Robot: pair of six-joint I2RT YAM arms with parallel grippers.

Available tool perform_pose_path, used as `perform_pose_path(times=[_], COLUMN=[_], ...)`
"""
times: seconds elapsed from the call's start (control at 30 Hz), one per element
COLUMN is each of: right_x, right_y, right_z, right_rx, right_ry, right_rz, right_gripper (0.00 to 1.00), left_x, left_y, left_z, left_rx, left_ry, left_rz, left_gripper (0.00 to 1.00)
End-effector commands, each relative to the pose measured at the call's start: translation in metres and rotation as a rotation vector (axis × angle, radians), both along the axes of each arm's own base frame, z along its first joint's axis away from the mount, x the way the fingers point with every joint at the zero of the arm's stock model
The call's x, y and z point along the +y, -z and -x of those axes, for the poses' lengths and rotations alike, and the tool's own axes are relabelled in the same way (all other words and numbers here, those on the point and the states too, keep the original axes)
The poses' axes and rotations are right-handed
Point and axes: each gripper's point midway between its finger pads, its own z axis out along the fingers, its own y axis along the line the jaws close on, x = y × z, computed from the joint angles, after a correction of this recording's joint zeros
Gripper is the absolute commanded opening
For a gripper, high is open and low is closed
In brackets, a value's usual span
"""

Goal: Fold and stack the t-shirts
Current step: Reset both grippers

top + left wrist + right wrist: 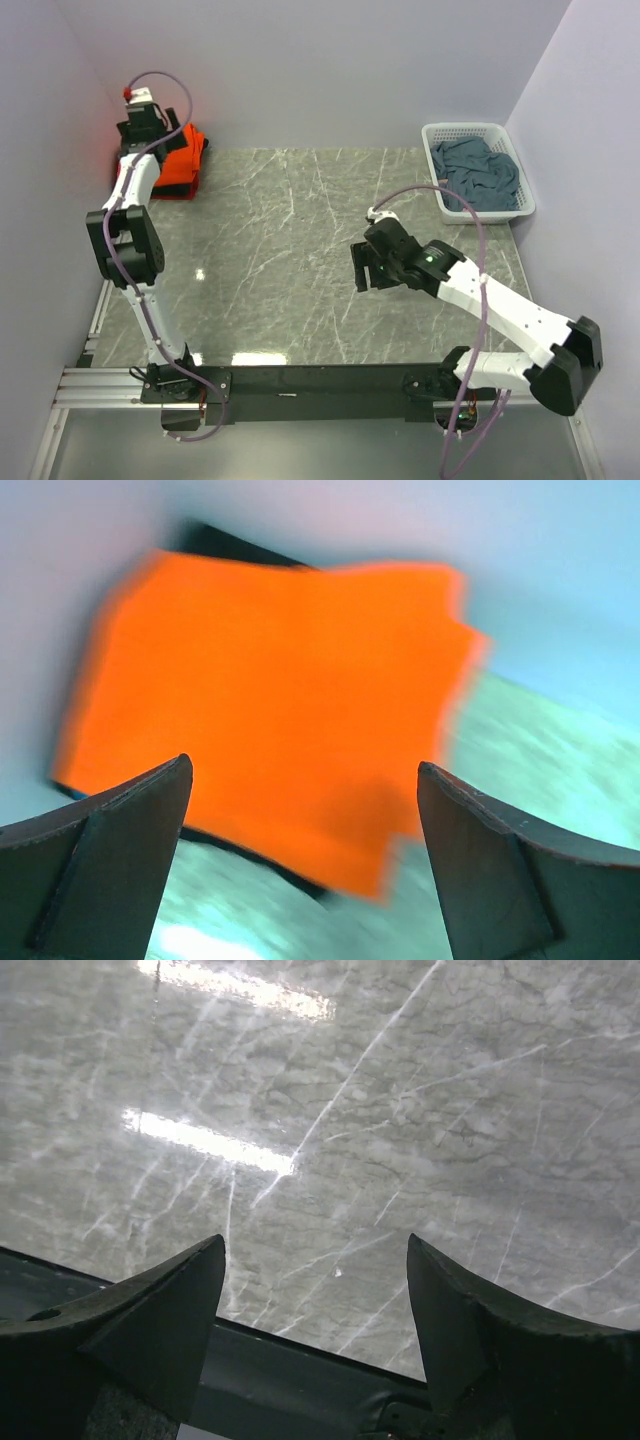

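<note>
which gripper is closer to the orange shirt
Left. The left gripper is open just above the orange shirt in the far-left corner; the right gripper is well off to the shirt's right, over the table.

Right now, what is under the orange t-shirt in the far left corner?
A black t-shirt lies under the orange t-shirt; only its edges peek out. The rest, and anything beneath it, is covered.

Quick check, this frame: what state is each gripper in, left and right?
Left gripper: open, holding nothing, over the orange t-shirt.
Right gripper: open, holding nothing, above the table.
</note>
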Motion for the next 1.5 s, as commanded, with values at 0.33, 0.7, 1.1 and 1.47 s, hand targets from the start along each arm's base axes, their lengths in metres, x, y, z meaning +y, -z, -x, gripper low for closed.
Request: perform_pose_path(times=[0.33,0.7,1.1,1.47], right_x=[-0.015,-0.018,-0.017,-0.036], right_y=[0.002,0.017,0.021,-0.021], right_z=[0.007,0.007,0.008,0.001], right_rx=[-0.055,-0.026,-0.014,-0.163], right_ry=[0.036,0.020,0.019,0.088], right_rz=[-0.075,-0.060,-0.075,-0.103], right_gripper=[0.80,0.79,0.79,0.79], left_x=[-0.063,-0.067,-0.091,-0.133], left_y=[0.027,0.056,0.142,0.035], left_z=[-0.004,-0.019,0.013,0.049], left_rx=[-0.034,0.069,0.283,0.130], left_ry=[0.193,0.077,0.130,0.236], left_rz=[0.227,-0.169,-0.012,0.144], left_gripper=[0.97,0.92,0.83,0.89])
